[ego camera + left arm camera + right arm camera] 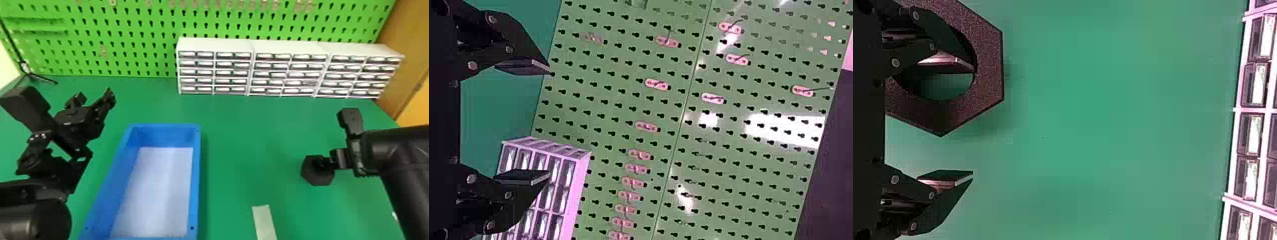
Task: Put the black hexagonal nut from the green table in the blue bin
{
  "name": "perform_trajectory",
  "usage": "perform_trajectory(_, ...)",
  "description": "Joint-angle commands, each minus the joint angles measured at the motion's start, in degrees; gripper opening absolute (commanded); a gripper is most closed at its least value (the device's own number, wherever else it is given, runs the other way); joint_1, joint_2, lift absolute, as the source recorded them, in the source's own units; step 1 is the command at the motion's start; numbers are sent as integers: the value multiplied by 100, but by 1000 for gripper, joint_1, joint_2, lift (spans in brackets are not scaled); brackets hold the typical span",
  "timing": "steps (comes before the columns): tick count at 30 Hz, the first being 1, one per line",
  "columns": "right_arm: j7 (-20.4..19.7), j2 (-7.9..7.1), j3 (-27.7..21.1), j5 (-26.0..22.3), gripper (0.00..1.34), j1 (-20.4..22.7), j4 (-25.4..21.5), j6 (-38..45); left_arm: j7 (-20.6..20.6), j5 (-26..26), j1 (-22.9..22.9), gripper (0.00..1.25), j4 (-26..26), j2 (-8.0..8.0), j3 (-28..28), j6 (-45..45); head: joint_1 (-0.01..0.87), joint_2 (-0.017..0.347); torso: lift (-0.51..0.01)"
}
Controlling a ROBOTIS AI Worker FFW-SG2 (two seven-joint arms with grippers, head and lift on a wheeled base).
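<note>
Right claw (344,159) agape by the nut (316,179), pale strip (264,222) toward the blue bin (197,178).

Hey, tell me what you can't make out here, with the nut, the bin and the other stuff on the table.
- Black hexagonal nut: right wrist view, partly hidden by the right tool.
- Blue bin: head view, near end cut off by the bottom edge.
- Pale strip: head view, also cut off by the bottom edge.
- Small drawers: head view, contents too small and blurred to tell.
</note>
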Motion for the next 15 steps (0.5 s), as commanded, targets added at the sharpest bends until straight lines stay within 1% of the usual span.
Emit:
perform_trajectory(1, 3, 3, -1, 0, 833, 8, 49, -45, 0, 0, 0, 744, 0, 0, 0, 0, 692, 8, -97)
perform_trajectory(15, 29, 21, -1, 9, 833, 16, 225, -168, 0, 0, 0, 744, 0, 0, -18, 0, 692, 8, -97)
